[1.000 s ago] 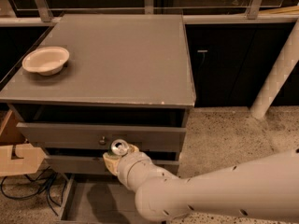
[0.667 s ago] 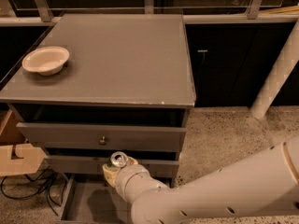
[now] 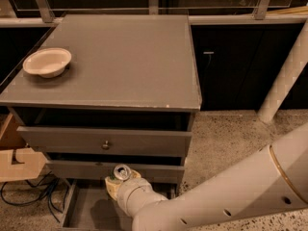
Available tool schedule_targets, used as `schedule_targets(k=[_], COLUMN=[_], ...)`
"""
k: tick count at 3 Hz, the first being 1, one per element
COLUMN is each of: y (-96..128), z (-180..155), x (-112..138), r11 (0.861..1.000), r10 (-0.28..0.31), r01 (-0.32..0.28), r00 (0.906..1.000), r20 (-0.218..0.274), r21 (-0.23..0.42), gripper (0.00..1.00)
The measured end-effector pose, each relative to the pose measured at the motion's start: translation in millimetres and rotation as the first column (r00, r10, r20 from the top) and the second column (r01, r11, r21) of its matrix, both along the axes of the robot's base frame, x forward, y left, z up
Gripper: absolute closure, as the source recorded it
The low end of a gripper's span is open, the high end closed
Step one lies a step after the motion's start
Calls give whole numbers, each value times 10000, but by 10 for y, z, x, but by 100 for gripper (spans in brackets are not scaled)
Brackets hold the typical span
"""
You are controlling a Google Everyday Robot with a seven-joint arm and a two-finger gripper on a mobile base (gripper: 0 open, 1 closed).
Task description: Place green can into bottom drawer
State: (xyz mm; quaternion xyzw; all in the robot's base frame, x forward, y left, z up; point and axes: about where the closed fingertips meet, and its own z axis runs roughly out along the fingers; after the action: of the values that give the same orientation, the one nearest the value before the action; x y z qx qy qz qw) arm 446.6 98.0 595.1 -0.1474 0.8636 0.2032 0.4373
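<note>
- The green can (image 3: 121, 172) sits low in the frame, a little left of centre, upright with its silver top and pull tab facing up; only a sliver of the green label shows below the rim.
- The gripper (image 3: 120, 182) is pinched around the green can, with pale yellowish fingers (image 3: 111, 187) showing at the can's left and right sides, so the can hangs in its grasp and is not standing on anything.
- The can and gripper are just in front of the lower drawer fronts and above the back part of the bottom drawer (image 3: 79, 210), which is pulled out at the lower left edge of the frame with its plain grey floor exposed.
- The white arm (image 3: 226, 198) runs from the gripper's wrist across to the lower right corner.
- Above, the grey cabinet (image 3: 120, 61) fills the middle of the frame; its upper drawer (image 3: 144, 141) is partly pulled out and carries a small round knob (image 3: 106, 145).
- A cream bowl (image 3: 47, 61) rests on the cabinet top at the upper left.
- A cardboard box (image 3: 17, 163) and dark cables (image 3: 33, 194) lie on the speckled floor (image 3: 226, 138) at the left.
- A white pole (image 3: 286, 76) leans at the right edge.
</note>
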Motion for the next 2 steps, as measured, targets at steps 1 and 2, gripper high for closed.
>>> schedule_targets(k=[1, 2], y=[91, 172], z=[-238, -680], x=[-73, -141], r11=[9995, 9959], r10=[-308, -862], r01=[305, 838], r00=[9989, 9929], r20=[-367, -825], r21=[-75, -328], gripper=[100, 100])
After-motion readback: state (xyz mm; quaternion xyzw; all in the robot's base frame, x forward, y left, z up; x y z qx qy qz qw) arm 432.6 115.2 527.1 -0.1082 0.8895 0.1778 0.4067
